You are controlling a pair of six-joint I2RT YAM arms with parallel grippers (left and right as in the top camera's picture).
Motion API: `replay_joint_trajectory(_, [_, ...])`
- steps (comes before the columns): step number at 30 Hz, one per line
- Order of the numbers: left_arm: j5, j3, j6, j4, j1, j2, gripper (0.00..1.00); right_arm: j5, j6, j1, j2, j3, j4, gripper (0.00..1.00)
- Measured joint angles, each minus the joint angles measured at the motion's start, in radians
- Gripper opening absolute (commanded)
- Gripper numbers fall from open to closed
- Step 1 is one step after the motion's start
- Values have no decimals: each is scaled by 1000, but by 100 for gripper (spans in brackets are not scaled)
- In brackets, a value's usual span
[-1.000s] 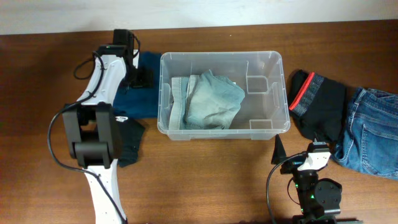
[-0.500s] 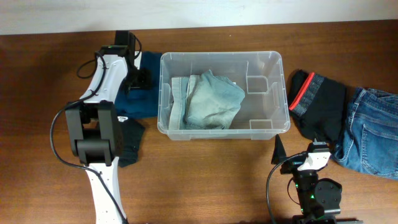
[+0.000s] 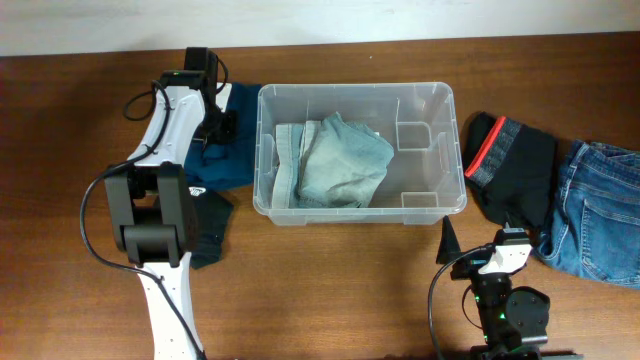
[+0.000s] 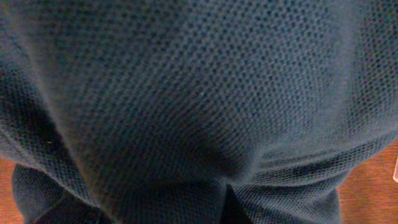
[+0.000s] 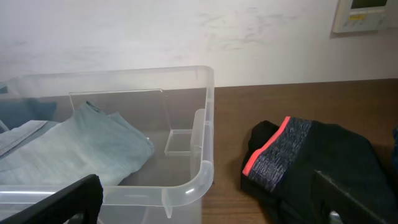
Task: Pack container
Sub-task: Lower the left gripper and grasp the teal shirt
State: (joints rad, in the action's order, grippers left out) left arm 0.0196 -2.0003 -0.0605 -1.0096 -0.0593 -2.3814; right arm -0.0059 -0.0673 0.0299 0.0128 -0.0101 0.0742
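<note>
The clear container [image 3: 445, 95] stands mid-table with a folded pale green garment [image 3: 335, 160] lying in its left half. Left of it lies a dark blue garment [image 3: 228, 160]. My left gripper [image 3: 222, 126] is pressed down into that garment's upper part, and the cloth is bunched between the fingers. In the left wrist view the blue knit [image 4: 199, 93] fills the frame and hides the fingers. My right gripper [image 3: 478, 245] rests open near the front edge, right of the container's corner [image 5: 202, 174], holding nothing.
A black garment with an orange-red band [image 3: 510, 165] and blue jeans [image 3: 600, 210] lie right of the container. Another dark garment [image 3: 205, 230] lies at the front left, beside the left arm's elbow. A wall runs behind the table.
The left gripper's fingers have come together on the dark blue garment, puckering the cloth under them. The right arm has not moved.
</note>
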Motion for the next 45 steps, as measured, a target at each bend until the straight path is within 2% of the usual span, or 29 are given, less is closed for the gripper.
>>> replay_joint_trajectory(10, [0,-55,0,-65,0,-21,1,0,0,0,0,0,0,98])
replay_joint_trajectory(18, [5,-171,0,-198,0,-71,1,0,0,0,0,0,0,98])
replay_joint_trajectory(24, [7,-201,5,-220,0,-82,1,0,0,0,0,0,0,98])
replay_joint_trajectory(29, [8,-241,36,-250,0,-92,1,0,0,0,0,0,0,98])
replay_joint_trajectory(35, [15,-373,115,-332,0,-115,1,0,0,0,0,0,0,98])
replay_joint_trajectory(40, [16,-482,138,-374,1,-115,1,0,1,0,0,0,0,98])
replay_joint_trajectory(45, [15,-510,147,-400,1,-115,1,0,0,0,0,0,0,98])
